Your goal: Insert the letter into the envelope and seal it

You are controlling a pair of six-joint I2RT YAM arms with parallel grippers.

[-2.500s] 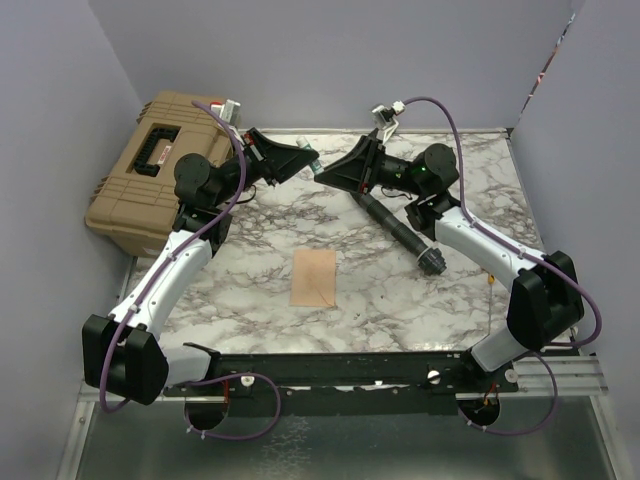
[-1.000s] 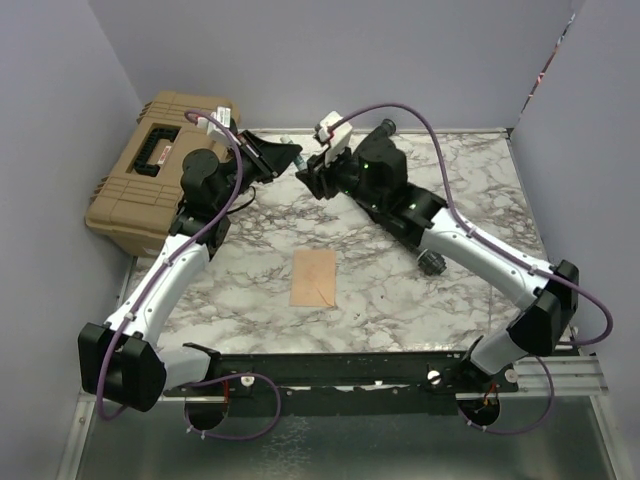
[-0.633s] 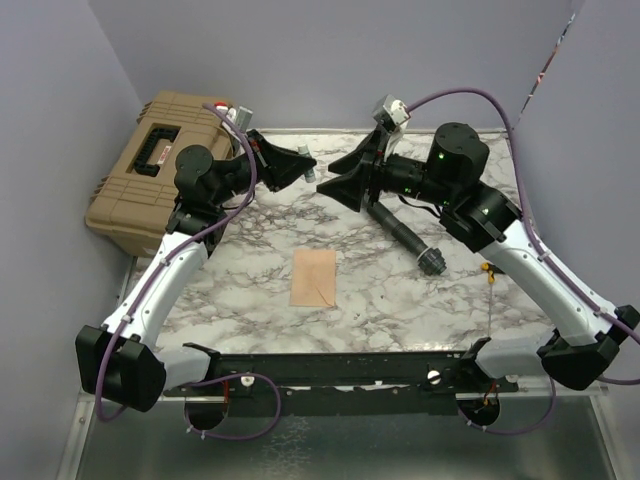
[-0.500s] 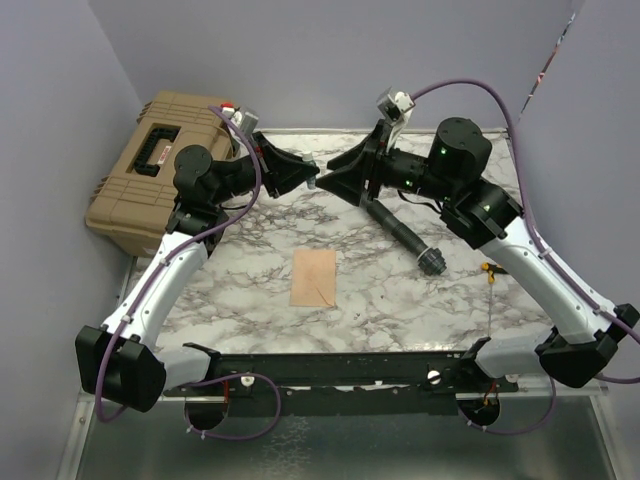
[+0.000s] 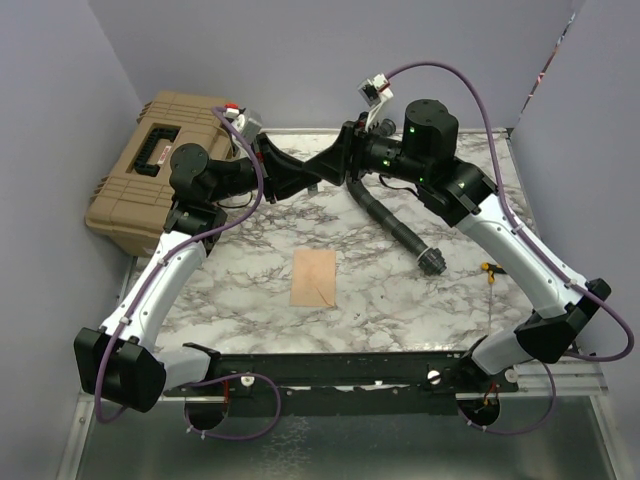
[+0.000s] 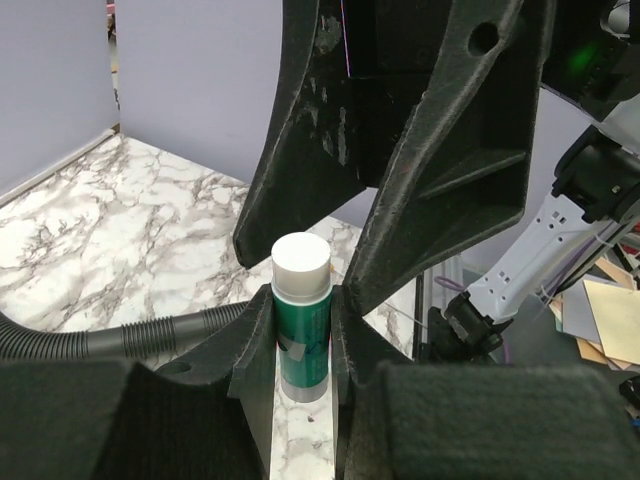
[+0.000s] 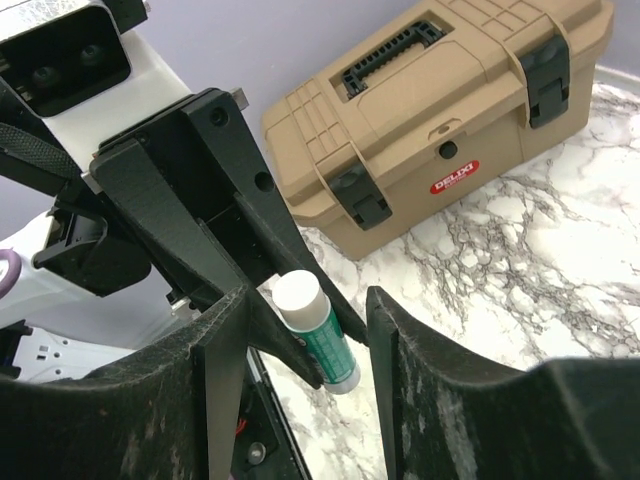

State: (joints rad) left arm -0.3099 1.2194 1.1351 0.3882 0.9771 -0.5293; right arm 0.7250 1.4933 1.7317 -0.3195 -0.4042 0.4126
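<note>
Overhead, the left gripper hides its clamped glue stick.

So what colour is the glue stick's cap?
White; the glue stick shows best in left wrist view.

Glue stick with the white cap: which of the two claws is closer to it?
Left. The left gripper is clamped on the glue stick around its green body. The right gripper has open fingers on either side of the white-capped end, apparently not gripping it.

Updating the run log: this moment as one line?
left gripper: shut on glue stick | right gripper: open around its cap | paper: flat on table
</note>
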